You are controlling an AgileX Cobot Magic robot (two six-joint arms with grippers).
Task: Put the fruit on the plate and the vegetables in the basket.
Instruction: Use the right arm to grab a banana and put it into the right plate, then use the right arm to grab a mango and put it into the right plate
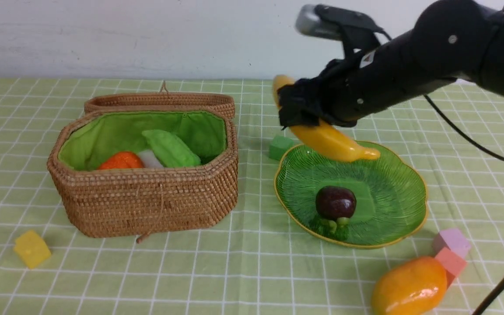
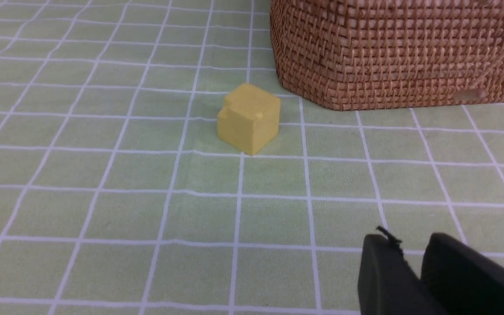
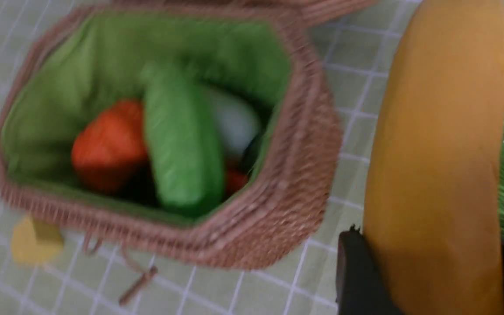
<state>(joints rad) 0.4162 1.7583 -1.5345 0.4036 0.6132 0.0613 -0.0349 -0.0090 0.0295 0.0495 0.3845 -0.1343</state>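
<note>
My right gripper (image 1: 298,109) is shut on the yellow banana (image 1: 330,140), holding it in the air over the far left rim of the green plate (image 1: 392,188); in the right wrist view the banana (image 3: 440,131) fills the gap between the jaws. The purple mangosteen (image 1: 335,202) lies on the plate. On the cloth at the front right lies the orange mango (image 1: 409,286). The open basket (image 1: 147,201) holds the pumpkin (image 1: 120,161), the radish (image 1: 149,158), the green gourd (image 1: 171,148) and a red piece (image 3: 234,179). My left gripper (image 2: 409,245) hangs low, slightly open and empty.
A yellow cube (image 1: 32,248) sits left of the basket's front corner. A green cube (image 1: 280,146) lies between basket and plate. Pink (image 1: 452,240) and salmon (image 1: 452,261) cubes touch the mango's far side. A black cable (image 1: 503,280) crosses the front right corner.
</note>
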